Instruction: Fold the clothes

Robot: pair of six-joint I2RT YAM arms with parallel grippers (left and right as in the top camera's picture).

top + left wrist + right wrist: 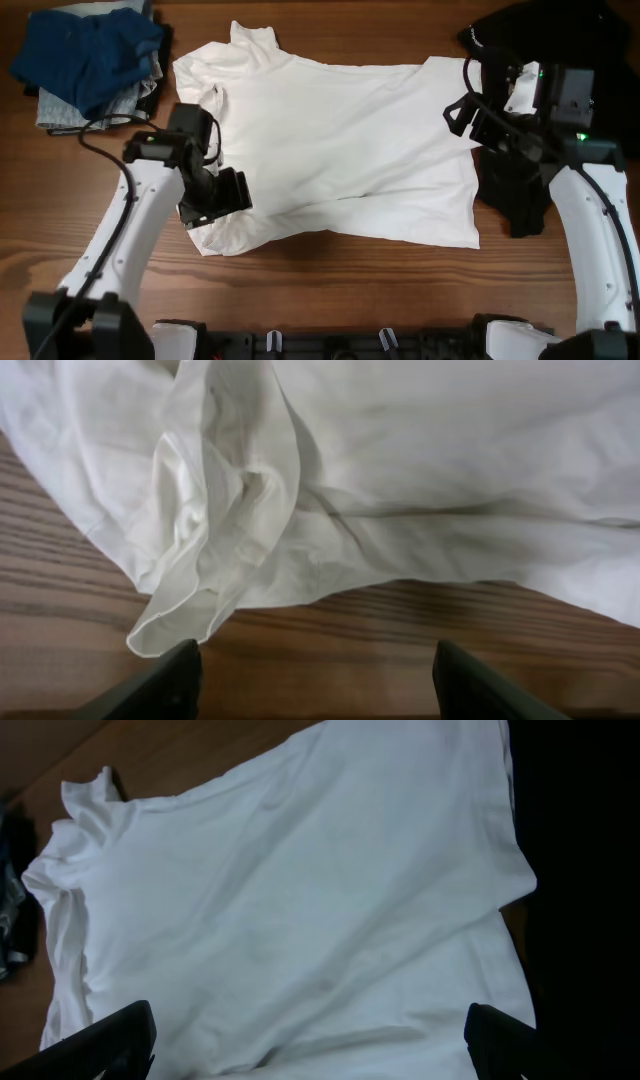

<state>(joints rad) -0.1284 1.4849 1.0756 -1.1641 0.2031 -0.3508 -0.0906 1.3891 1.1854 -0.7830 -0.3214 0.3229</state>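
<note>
The white T-shirt [340,140] lies spread out and unfolded on the wooden table [330,290].

1. Left gripper [215,197]: positioned over the lower-left corner of the T-shirt. In the left wrist view, its fingers [170,685] stand wide apart, with bare table between them, just short of a crumpled, rolled-over fabric edge [215,530]. The claw holds nothing.
2. Right gripper [465,112]: positioned at the upper-right edge of the T-shirt. In the right wrist view, its fingers [115,1040] are spread wide above the cloth. The claw holds nothing.
3. Black garment [520,190]: lies against the right edge of the T-shirt, under the right arm. A small white mark on it is too small to read.
4. Pile of blue clothes [90,55]: lies beyond the upper-left corner of the T-shirt.
</note>
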